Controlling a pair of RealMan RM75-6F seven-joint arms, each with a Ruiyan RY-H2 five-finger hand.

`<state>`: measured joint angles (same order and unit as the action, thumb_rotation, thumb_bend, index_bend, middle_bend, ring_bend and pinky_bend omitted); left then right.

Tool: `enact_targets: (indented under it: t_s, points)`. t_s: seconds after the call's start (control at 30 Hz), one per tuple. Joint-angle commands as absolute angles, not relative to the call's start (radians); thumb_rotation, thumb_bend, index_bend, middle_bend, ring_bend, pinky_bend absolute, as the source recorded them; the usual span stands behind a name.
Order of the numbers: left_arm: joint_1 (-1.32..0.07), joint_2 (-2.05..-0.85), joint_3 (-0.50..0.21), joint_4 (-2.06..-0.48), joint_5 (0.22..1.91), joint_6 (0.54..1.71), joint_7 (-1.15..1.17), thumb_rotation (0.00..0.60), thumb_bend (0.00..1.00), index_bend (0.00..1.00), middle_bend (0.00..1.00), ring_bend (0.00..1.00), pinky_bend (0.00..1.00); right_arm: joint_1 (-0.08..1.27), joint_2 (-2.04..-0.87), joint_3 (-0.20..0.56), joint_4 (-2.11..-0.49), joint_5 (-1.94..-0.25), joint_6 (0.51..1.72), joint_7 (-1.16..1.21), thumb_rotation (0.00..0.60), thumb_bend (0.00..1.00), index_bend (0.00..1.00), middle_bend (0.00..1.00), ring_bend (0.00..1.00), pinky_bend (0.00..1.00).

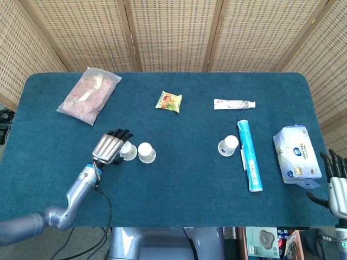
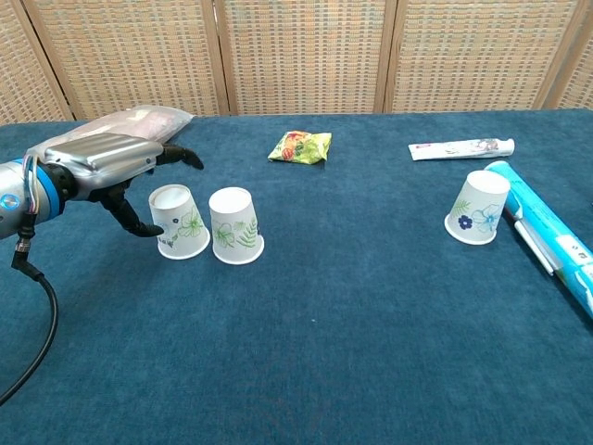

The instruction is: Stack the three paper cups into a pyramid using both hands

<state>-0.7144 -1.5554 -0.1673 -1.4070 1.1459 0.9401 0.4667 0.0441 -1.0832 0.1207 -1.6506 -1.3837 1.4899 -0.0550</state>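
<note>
Two base cups: the left cup (image 2: 181,221) and middle cup (image 2: 235,226) stand upside down, just beside each other on the desk (image 2: 324,334).
Third cup: the right cup (image 2: 477,220) stands well apart, near the blue tube (image 2: 547,236).
Risk: I judge my withdrawing fingers could clip and topple the left cup.
Left hand (image 2: 111,171): fingers spread, holding nothing, thumb just beside the left cup.
Right hand (image 1: 336,181): open, at the desk edge.

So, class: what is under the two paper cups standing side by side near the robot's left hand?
Both cups stand upside down on the blue tablecloth, rims flat against it. Their walls hide the insides, so whether anything sits underneath cannot be seen. The left hand is beside the outer cup.
</note>
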Motion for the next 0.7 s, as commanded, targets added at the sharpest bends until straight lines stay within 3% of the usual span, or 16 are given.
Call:
enact_targets:
  t_s: [0.03, 0.27, 0.5, 0.7]
  points:
    - [-0.705, -1.495, -0.167, -1.505, 1.114, 0.939, 0.471, 0.600, 0.27, 0.00, 0.00, 0.00, 0.00, 0.044, -1.083, 0.121, -1.650, -1.384, 1.491, -0.054, 0.600, 0.00, 0.00, 0.00, 0.00, 0.00]
    - [-0.644, -1.384, -0.174, -1.632, 1.158, 1.049, 0.410, 0.600, 0.26, 0.00, 0.00, 0.00, 0.00, 0.044, -1.082, 0.119, -1.652, -1.388, 1.492, -0.055, 0.600, 0.00, 0.00, 0.00, 0.00, 0.00]
    - [-0.481, -1.216, -0.144, -1.725, 1.219, 1.263, 0.314, 0.600, 0.26, 0.00, 0.00, 0.00, 0.00, 0.080, -1.092, 0.106, -1.631, -1.448, 1.459, -0.062, 0.600, 0.00, 0.00, 0.00, 0.00, 0.00]
    - [-0.352, -1.126, -0.109, -1.742, 1.221, 1.379, 0.218, 0.600, 0.26, 0.00, 0.00, 0.00, 0.00, 0.209, -1.064, 0.130, -1.616, -1.518, 1.321, 0.006, 0.600, 0.00, 0.00, 0.00, 0.00, 0.00]
